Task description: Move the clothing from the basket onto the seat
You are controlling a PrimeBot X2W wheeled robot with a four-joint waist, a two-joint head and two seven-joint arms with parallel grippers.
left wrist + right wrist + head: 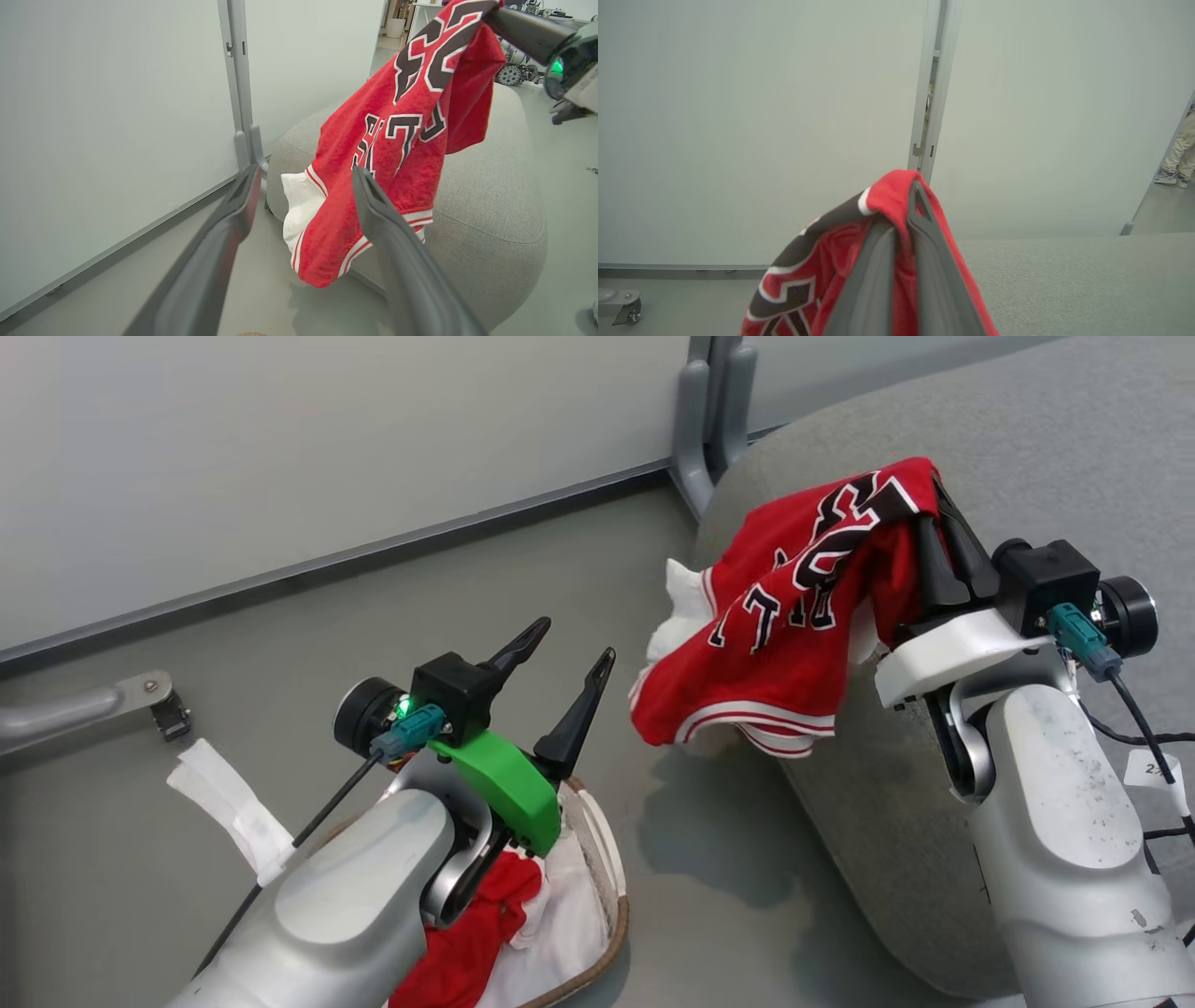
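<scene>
Grey seat [1027,411] | jersey [794,607] lettering crumpled | basket [616,915] half-hidden behind left arm [345,905]

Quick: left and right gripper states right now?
Left gripper: open, holding nothing.
Right gripper: shut on the jersey.

I see a smooth grey-green floor [523,588] carrying the large rounded grey fabric-upholstered seat [1027,448] on my right. The small oval cream plastic basket [620,922] with its brown rim stands well apart at lower left, a crumpled white strip [229,803] near it.
</scene>
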